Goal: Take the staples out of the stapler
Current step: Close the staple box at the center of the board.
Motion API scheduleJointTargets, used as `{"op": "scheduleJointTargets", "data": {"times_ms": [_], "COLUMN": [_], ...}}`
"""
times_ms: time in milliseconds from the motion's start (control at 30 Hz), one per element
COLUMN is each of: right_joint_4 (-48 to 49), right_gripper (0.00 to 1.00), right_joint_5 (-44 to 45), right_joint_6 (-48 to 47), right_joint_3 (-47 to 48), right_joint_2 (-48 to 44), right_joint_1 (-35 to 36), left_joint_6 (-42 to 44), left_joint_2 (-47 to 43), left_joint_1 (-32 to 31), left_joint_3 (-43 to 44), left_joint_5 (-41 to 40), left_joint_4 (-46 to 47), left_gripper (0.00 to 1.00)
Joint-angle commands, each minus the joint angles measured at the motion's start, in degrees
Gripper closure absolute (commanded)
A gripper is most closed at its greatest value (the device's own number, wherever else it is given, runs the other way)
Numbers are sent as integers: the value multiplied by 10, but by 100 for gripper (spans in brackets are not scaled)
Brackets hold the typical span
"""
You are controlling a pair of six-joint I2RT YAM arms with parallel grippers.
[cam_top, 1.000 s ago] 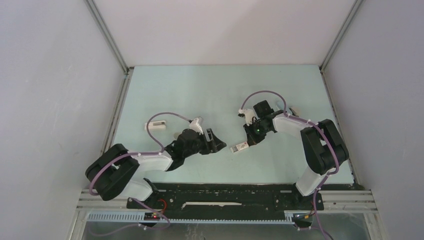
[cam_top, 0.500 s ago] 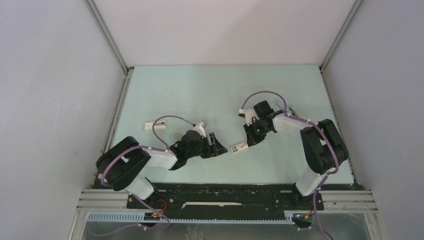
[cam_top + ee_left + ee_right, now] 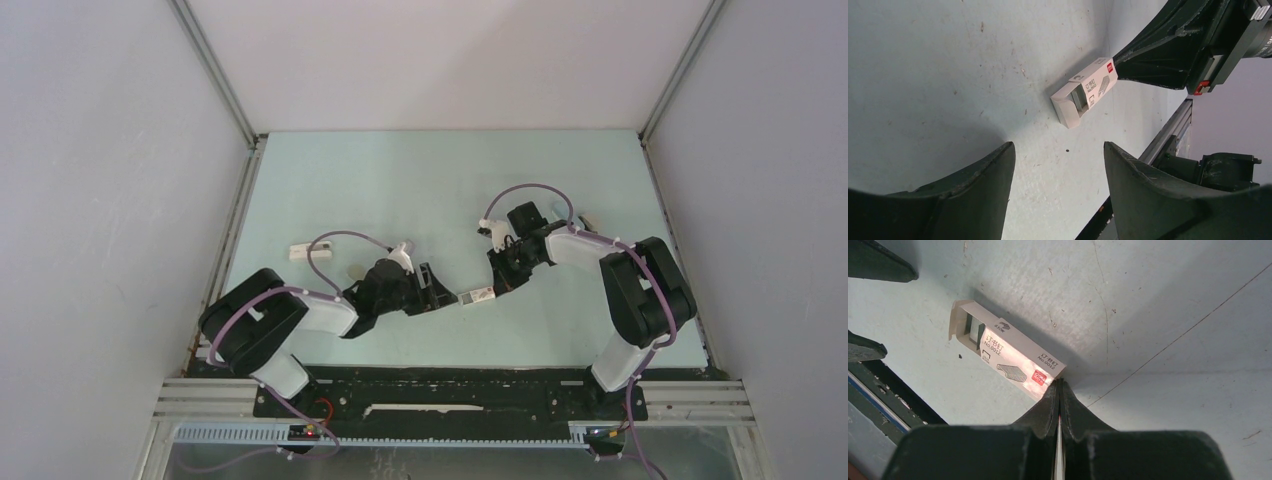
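A small white labelled box (image 3: 477, 296) lies on the pale green table (image 3: 400, 190) between my two grippers. Its open end faces my left gripper, and a grey metallic strip (image 3: 973, 331), apparently staples, shows inside; it also shows in the left wrist view (image 3: 1079, 98). My right gripper (image 3: 1059, 382) is shut at the box's far end (image 3: 1109, 70). My left gripper (image 3: 1059, 146) is open and empty, low over the table, a short way from the box's open end. No stapler is recognisable in any view.
A second white box (image 3: 303, 252) lies at the left by the left arm's cable. A small white object (image 3: 590, 222) lies behind the right arm. White walls enclose the table on three sides, and a black rail (image 3: 450, 385) runs along the near edge.
My left arm has lowered its open gripper a little near the box. The box has shifted slightly under my right gripper, which has barely moved.
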Motion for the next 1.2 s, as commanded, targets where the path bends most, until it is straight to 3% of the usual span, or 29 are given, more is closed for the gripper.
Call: {"op": "scheduleJointTargets", "data": {"times_ms": [0, 833, 1167], "right_joint_4": [-10, 3, -4], "right_gripper": [94, 94, 94], "right_joint_5": [-7, -24, -31], "right_joint_6": [14, 26, 27], "right_joint_3": [4, 4, 14], "right_joint_2": [3, 7, 15], "right_joint_1": [2, 2, 12], "left_joint_6": [-15, -60, -67], "left_joint_2": [11, 54, 81], "left_joint_1": [2, -1, -1], "left_joint_3": [31, 35, 52], "left_joint_5": [-8, -17, -3], "left_joint_4": [13, 74, 72], "left_gripper": [30, 31, 37]}}
